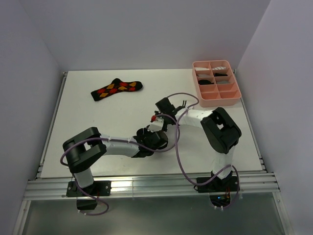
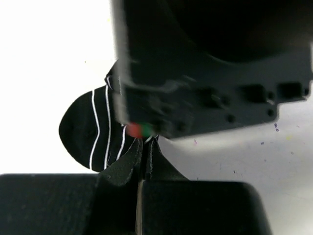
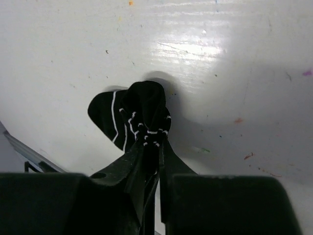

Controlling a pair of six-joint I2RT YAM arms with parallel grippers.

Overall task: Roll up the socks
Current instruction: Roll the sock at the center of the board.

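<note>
Table (image 1: 98,122) white (specked), pale walls (image 1: 146,29), striped sock (image 3: 142,110) bunched

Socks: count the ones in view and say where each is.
2 for certain. The argyle sock lies flat at the far left of the table; the black striped sock is bunched mid-table, pinched in the right pincer. Small fabric pieces in the pink tray may be more socks.

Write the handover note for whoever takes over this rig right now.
Left end effector: shut, at the edge of the striped black sock; whether it grips the fabric is unclear.
Right end effector: shut on that sock, which is bunched mid-table.
Argyle sock: flat, far left, untouched.
Pink tray: far right; contents too small to identify.
Done: striped sock partly bunched.
Left: finish it, then roll the argyle one.
</note>
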